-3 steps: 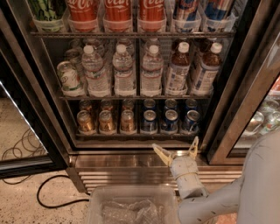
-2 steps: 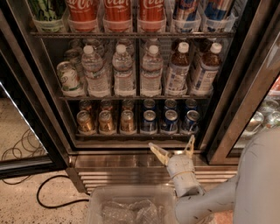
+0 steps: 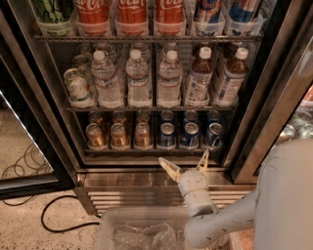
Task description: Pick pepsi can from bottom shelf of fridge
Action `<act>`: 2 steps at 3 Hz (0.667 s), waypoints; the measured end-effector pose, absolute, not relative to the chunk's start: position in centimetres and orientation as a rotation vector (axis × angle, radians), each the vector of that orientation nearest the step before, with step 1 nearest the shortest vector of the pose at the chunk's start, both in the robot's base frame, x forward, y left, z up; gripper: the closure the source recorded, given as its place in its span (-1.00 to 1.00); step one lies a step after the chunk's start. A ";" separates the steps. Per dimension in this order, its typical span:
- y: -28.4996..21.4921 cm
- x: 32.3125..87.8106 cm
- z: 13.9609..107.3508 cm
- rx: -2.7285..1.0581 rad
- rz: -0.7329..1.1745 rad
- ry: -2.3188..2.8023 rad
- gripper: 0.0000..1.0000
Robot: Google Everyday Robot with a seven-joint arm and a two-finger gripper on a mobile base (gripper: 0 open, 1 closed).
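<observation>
The fridge (image 3: pixel 44 122) stands open with its dark interior in view. Its bottom shelf (image 3: pixel 151 149) holds gold-brown cans (image 3: pixel 120 136) on the left and several blue pepsi cans (image 3: pixel 189 135) with silver tops on the right. My gripper (image 3: pixel 183 165) is open, its two pale fingers spread in a V. It hovers just in front of and below the shelf's front edge, under the middle blue cans, touching nothing.
Water bottles (image 3: pixel 139 80) and brown drink bottles (image 3: pixel 199 80) fill the rack above; red Coca-Cola containers (image 3: pixel 131 14) stand higher up. The ribbed steel base (image 3: pixel 122 193) lies below. A clear plastic bin (image 3: pixel 146 229) sits in front. A black cable (image 3: pixel 58 215) crosses the floor.
My gripper has moved a little left, closer to the bottom shelf's front edge. Its fingers stay open. The cans have not moved.
</observation>
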State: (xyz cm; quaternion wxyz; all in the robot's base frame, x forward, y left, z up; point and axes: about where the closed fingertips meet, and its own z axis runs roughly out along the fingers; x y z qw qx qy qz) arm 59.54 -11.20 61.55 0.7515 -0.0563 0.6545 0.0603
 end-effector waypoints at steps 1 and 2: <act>-11.3 60.1 61.5 -0.100 0.111 1.419 -1.00; -11.9 61.0 61.5 -0.097 0.072 1.402 -0.88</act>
